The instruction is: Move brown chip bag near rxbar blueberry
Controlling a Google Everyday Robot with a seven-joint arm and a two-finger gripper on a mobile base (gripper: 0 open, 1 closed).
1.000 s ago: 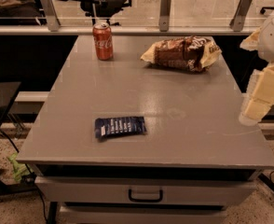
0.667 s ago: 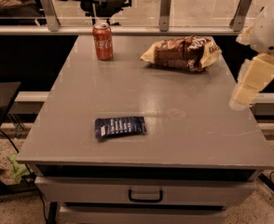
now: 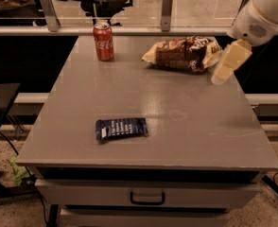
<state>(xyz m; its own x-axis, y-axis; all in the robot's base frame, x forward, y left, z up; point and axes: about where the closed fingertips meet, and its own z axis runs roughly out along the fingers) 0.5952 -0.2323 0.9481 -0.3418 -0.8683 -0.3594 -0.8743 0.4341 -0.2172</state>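
The brown chip bag [image 3: 184, 54] lies crinkled at the far right of the grey table [image 3: 186, 126]. The rxbar blueberry [image 3: 121, 128] is a small navy bar lying flat near the table's front left. My gripper [image 3: 220, 77] hangs from the white arm at the right edge, just right of the bag and slightly nearer to me, above the table. It holds nothing that I can see.
A red soda can [image 3: 103, 42] stands upright at the far left of the table. A rail with glass panels [image 3: 165, 8] runs behind the table. A drawer with a handle [image 3: 147, 198] sits under the tabletop.
My arm and gripper have moved slightly down and away from me along the table's right side, closing in on the chip bag. The bag, bar and can have not moved.
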